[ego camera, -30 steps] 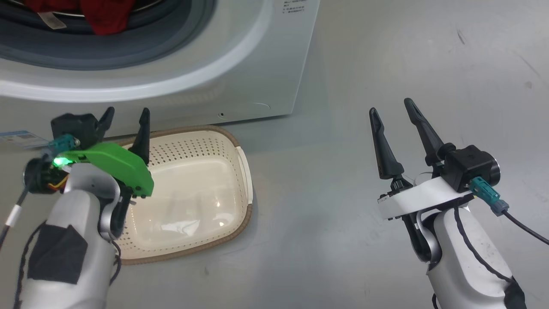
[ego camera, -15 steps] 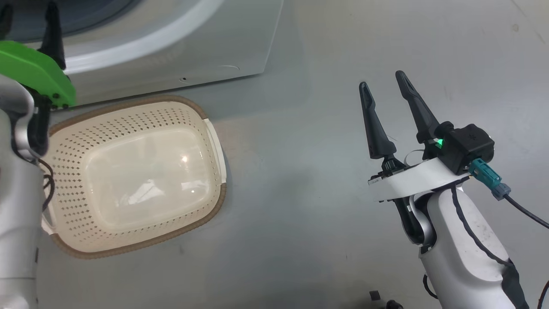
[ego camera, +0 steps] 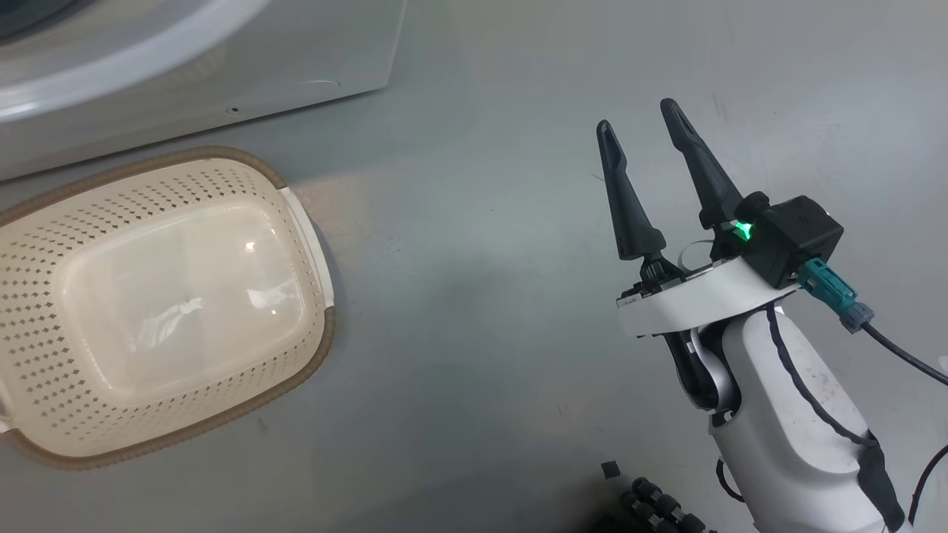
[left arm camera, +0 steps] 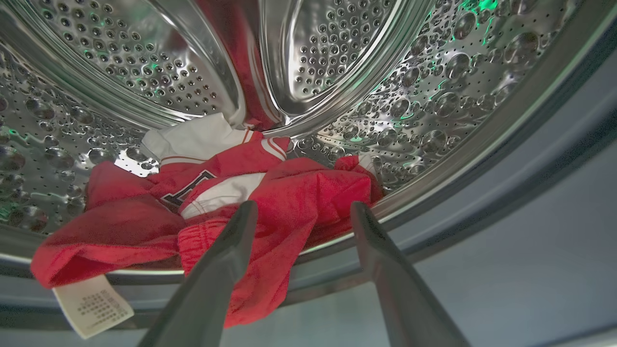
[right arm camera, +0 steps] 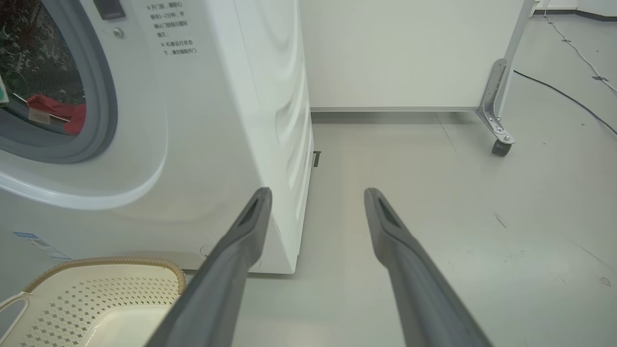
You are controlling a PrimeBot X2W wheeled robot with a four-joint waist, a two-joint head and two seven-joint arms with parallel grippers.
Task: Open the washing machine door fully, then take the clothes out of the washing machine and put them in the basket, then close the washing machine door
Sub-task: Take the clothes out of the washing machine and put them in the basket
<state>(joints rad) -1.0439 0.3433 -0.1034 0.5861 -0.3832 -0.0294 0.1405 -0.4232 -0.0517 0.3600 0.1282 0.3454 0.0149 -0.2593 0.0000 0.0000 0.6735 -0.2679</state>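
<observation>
A smooth grey floor [ego camera: 474, 311] was pictured bearing the washing machine [right arm camera: 231, 120], which was stood squarely on it. The basket [ego camera: 111, 192] was set down on the floor just in front of the machine's lower front. Beyond the machine's side, a white panel [right arm camera: 409, 48] was propped on a bracketed caster [right arm camera: 501, 147]. A black cable [right arm camera: 564, 94] was trailed across the floor past it, and dark scuff marks [right arm camera: 501, 220] were scattered nearby.
</observation>
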